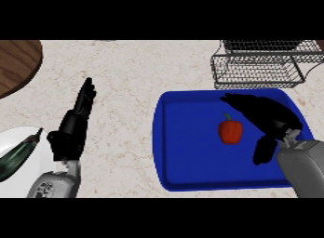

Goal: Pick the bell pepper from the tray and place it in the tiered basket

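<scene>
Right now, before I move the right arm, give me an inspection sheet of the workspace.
Surface: pale stone counter.
Job's things: red bell pepper lying in the blue tray; wire tiered basket beyond the tray.
Clutter: eggplant on a white plate; brown wooden board at far left.
Hands: right hand open over the tray beside the pepper; left hand open, resting over the counter.
Cables: nothing seen.
Surroundings: nothing seen.

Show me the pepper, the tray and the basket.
pepper (231, 132), head view, middle of its red body.
tray (192, 162), head view, bare blue floor.
basket (257, 69), head view, front wire wall.
</scene>
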{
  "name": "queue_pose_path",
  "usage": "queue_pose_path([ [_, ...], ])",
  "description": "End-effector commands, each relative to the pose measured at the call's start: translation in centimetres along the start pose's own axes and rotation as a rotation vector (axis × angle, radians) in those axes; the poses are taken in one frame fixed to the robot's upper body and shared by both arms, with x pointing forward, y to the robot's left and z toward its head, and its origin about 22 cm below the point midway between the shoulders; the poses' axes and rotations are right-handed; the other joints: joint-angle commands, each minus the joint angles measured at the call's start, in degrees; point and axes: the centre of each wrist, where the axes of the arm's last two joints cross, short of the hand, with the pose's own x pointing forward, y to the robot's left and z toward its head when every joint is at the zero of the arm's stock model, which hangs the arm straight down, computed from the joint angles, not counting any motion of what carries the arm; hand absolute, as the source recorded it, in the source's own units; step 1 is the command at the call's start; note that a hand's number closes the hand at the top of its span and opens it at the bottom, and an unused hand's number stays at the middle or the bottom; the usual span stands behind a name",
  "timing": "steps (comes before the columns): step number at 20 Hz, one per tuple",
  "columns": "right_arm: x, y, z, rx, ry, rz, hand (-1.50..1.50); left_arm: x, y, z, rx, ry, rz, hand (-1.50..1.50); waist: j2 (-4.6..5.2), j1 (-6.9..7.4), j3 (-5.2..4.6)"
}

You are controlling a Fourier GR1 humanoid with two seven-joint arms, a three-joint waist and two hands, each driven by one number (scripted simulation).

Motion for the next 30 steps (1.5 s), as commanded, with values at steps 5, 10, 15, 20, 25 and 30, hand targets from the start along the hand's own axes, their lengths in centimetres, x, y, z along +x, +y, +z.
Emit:
queue_pose_path([
  [5, 1.5, 1.8, -1.3, 0.014, 0.008, -0.017, -1.50, -0.9, -0.4, 0.1, 0.009, 0.006, 0.017, 0.00, -0.01, -0.12, -0.01],
  [10, -1.3, 3.2, -1.1, 0.014, -0.003, -0.023, -1.50, -0.9, 0.3, 2.0, 0.014, 0.003, -0.002, 0.00, -0.04, -0.02, 0.00],
  [15, -3.0, 2.8, -1.1, -0.004, -0.008, -0.047, -1.50, -1.4, 0.6, -0.4, 0.011, -0.011, -0.011, 0.00, 0.01, -0.23, -0.01],
  [20, -0.8, 5.2, -3.1, -0.017, -0.018, -0.083, -1.50, 0.6, -1.3, -0.1, 0.006, 0.012, 0.000, 0.00, 0.01, 0.00, 0.00],
  [25, -2.5, 5.3, -3.2, -0.117, -0.005, -0.064, 1.50, 0.0, 0.9, -1.4, 0.013, -0.010, 0.004, 0.00, 0.06, -0.08, 0.00],
  [30, 0.7, 7.0, -4.5, -0.222, -0.046, 0.084, 1.50, 0.7, -0.9, 1.3, -0.006, -0.001, 0.011, 0.00, -0.02, 0.37, 0.02],
])
